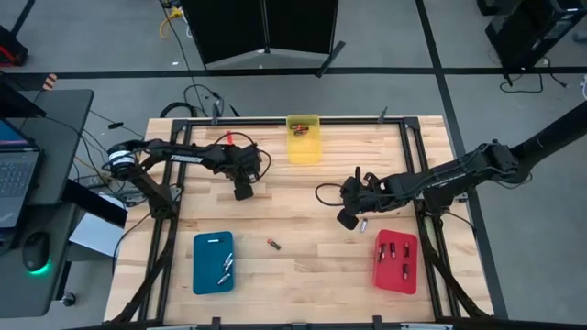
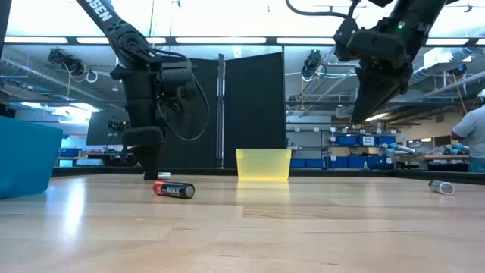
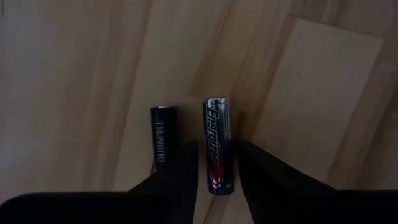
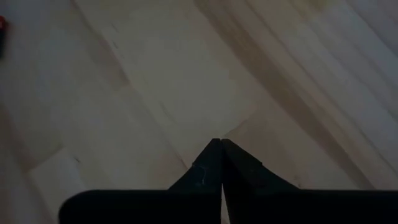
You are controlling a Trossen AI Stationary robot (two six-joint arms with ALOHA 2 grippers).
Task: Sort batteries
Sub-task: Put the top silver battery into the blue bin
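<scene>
My left gripper [image 1: 242, 192] points down at the table, open. In the left wrist view its fingers [image 3: 186, 171] stand on either side of a silver-and-dark cell with a red end [image 3: 217, 146]. A darker cell [image 3: 163, 140] lies just outside one finger. My right gripper [image 1: 348, 218] is shut [image 4: 221, 143] and hangs above the wood [image 2: 371, 106]. A silvery cell [image 1: 362, 224] lies on the table beside it. A dark-and-red cell [image 1: 272, 244] lies alone mid-table [image 2: 174, 189]. My left gripper comes from above, pointing down, with one finger on each side of the silver-and-dark cell near its red end [image 3: 217, 180]. The cell lies flat on the table. I cannot tell whether the fingers touch it.
A blue tray [image 1: 213, 275] near the front left holds a few cells. A red tray [image 1: 396, 275] at the front right holds several. A yellow bin [image 1: 304, 148] stands at the far edge. Wood with a cell on it lies between the trays. A person [image 2: 474, 136] shows in the room beyond.
</scene>
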